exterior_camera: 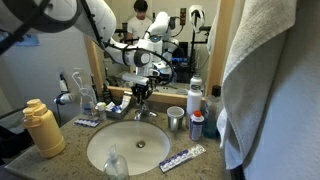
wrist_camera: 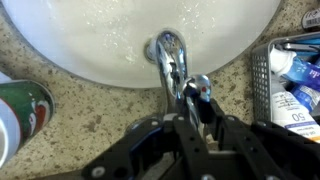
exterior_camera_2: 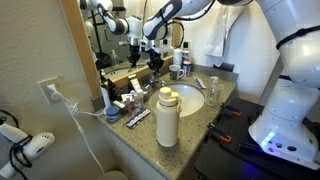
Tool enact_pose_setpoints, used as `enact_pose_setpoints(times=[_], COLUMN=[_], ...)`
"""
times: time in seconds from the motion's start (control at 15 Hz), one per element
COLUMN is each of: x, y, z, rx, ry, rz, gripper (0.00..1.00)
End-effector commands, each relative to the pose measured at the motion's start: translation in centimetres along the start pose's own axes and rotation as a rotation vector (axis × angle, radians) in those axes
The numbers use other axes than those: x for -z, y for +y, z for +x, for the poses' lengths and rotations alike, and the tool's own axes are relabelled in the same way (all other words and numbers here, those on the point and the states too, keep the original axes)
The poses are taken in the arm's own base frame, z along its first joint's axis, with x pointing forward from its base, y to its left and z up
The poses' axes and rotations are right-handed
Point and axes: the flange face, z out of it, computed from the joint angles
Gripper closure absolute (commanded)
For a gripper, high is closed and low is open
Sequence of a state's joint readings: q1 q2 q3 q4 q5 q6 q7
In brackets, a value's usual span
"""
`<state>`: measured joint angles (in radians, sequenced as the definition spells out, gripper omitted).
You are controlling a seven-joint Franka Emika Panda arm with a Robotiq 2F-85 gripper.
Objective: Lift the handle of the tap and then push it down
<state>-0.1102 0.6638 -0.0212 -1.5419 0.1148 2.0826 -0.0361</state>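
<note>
The chrome tap (wrist_camera: 168, 55) stands at the rim of the white basin (wrist_camera: 90, 45), its spout pointing over the bowl. Its short chrome handle (wrist_camera: 197, 88) sits between my fingers in the wrist view. My gripper (wrist_camera: 190, 118) comes down on it from above, and the black fingers are drawn close together around the lever. In an exterior view the gripper (exterior_camera: 142, 92) hangs right over the tap (exterior_camera: 144, 110) behind the basin (exterior_camera: 130, 148). In an exterior view the gripper (exterior_camera_2: 157, 62) is just above the tap, in front of the mirror.
A green and white mug (exterior_camera: 176, 119) and bottles (exterior_camera: 196, 122) stand right of the tap. A yellow bottle (exterior_camera: 42, 128) is at the counter's left. A grey towel (exterior_camera: 270, 80) hangs at the right. A wire basket (wrist_camera: 290, 80) and a green mug (wrist_camera: 25, 105) flank the tap.
</note>
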Motion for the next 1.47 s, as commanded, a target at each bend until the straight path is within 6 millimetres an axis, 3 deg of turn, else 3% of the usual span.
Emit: enact_pose_setpoints(times=[0.0,0.87,1.4], x=[-2.0,-3.3,-3.7], y=[0.9,1.3,1.2], z=[-2.2,-4.9,-5.1], rx=[-0.034,-0.050,-0.033], ry=[-0.034,-0.030,-0.069], rz=[0.010,0.019,0.041], gripper=[0.94,0.94,0.94])
